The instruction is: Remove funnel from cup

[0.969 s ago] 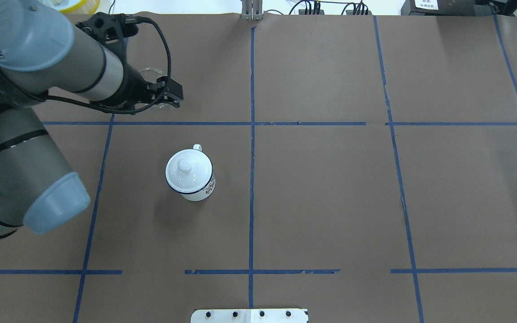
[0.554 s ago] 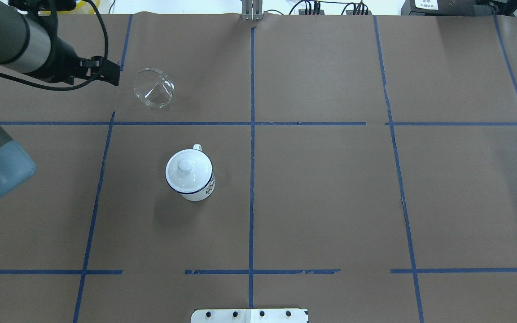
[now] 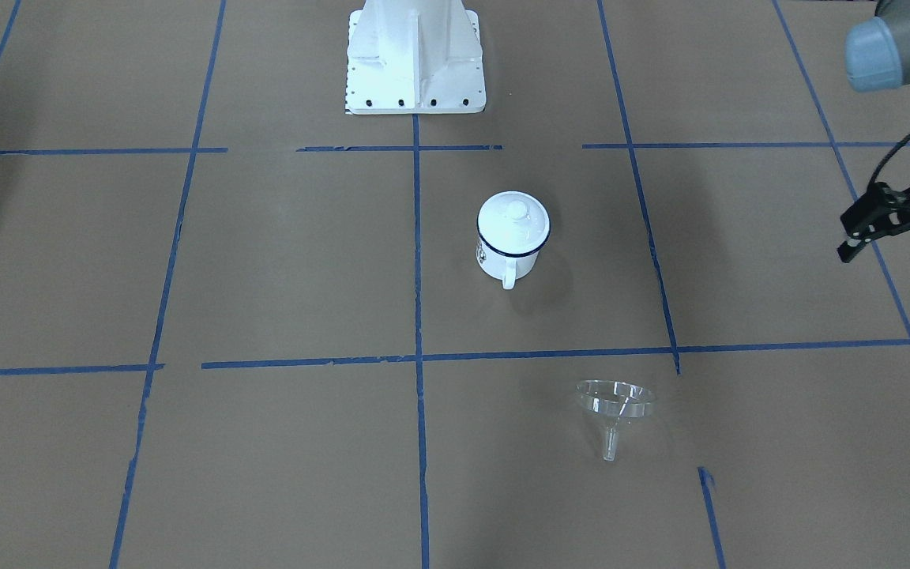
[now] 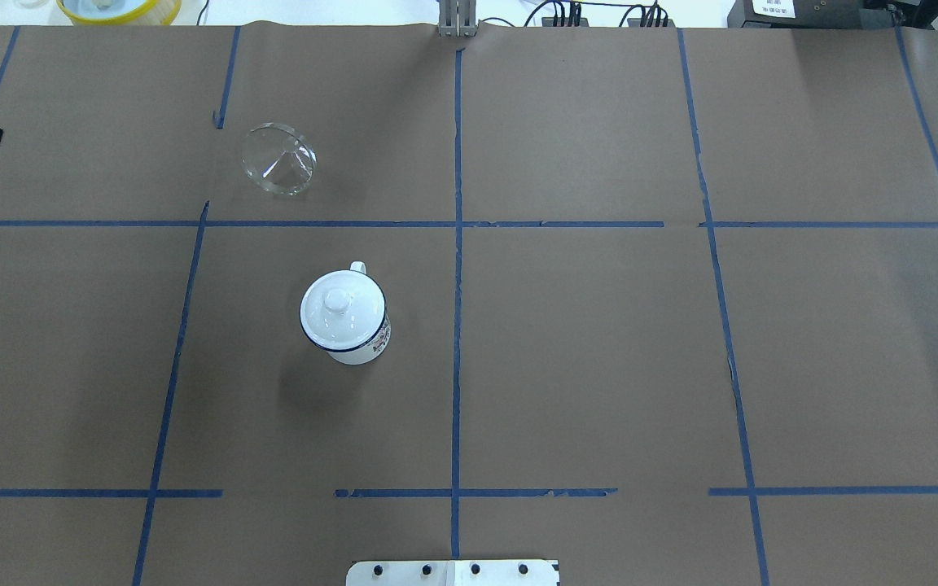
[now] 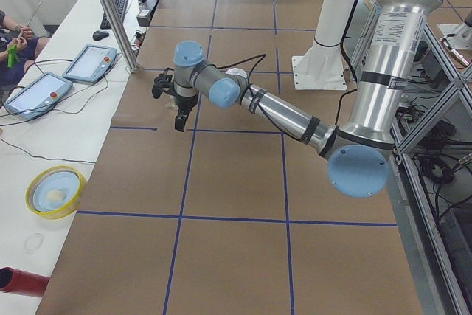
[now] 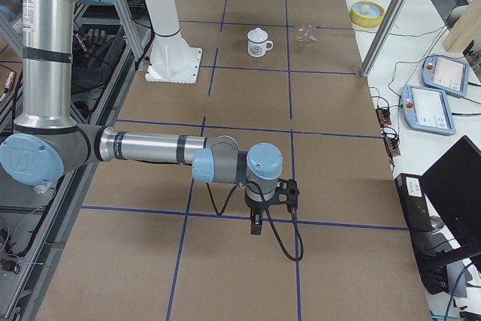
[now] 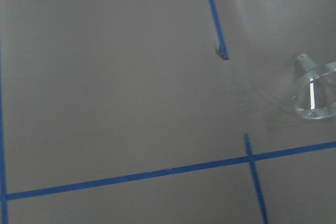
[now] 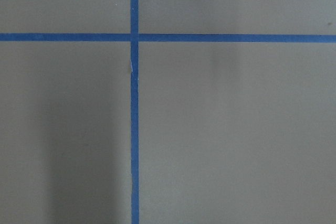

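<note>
Moved: the left arm [image 5: 280, 112] has drawn back from the funnel [image 4: 278, 159]. A second ago its claw stood right over the funnel; in the overhead view only a black tip now shows at the left edge. The funnel and the cup [image 4: 344, 317] lie where they lay 0.6 s ago.
Bench: brown paper cover [image 4: 599, 366], split into squares by blue tape lines [image 4: 457, 366].
Left arm: stretched out over the bench end on its own side, well apart from both task things.
Right arm: [image 6: 150, 146] reaches low over the other end of the bench, far from the cup.
Cup: upright in a square left of the middle tape line, with its handle turned away from the robot.
Lid: white, knobbed, [image 4: 337, 305] sitting on the cup's mouth.
Funnel: out of the cup, lying on its side on the bench in the next square farther from the robot. Its wide mouth faces the robot and its spout points away. Nothing touches it.
Left claw: [image 3: 888, 254] fingers spread apart, nothing between them, raised off the bench.
Right claw: [image 6: 259, 216] fingers spread apart.
</note>
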### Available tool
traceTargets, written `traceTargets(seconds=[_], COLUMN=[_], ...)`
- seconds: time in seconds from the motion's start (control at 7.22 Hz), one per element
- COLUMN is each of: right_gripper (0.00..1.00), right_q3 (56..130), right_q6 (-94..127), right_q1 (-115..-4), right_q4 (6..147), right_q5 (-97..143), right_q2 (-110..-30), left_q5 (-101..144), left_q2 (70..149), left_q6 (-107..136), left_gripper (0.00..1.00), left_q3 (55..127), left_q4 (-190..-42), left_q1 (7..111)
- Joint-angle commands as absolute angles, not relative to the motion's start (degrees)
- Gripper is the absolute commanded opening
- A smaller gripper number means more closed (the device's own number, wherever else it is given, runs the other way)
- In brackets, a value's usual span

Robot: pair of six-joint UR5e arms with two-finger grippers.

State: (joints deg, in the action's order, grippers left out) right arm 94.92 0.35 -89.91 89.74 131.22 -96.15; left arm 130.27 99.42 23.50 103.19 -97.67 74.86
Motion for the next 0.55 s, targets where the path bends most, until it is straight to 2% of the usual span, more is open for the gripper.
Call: traceTargets(seconds=[0.0,0.42], right_gripper=[1.00,1.00], right_q3=[94.9,94.9], right_q6=[0.4,0.4], right_q1=[-89.9,-89.9], right_q4=[89.7,89.7], right_q5=[131.2,131.2], right_q2=[-96.2,-96.2], left_q5=[131.4,131.4], left_q2=[94.4,89.9], left_q6=[10.7,-5.1], left_gripper=[1.00,1.00], left_q3=[98.7,96.4], left_q4=[-94.5,-88.6], left_q1=[82.7,88.2])
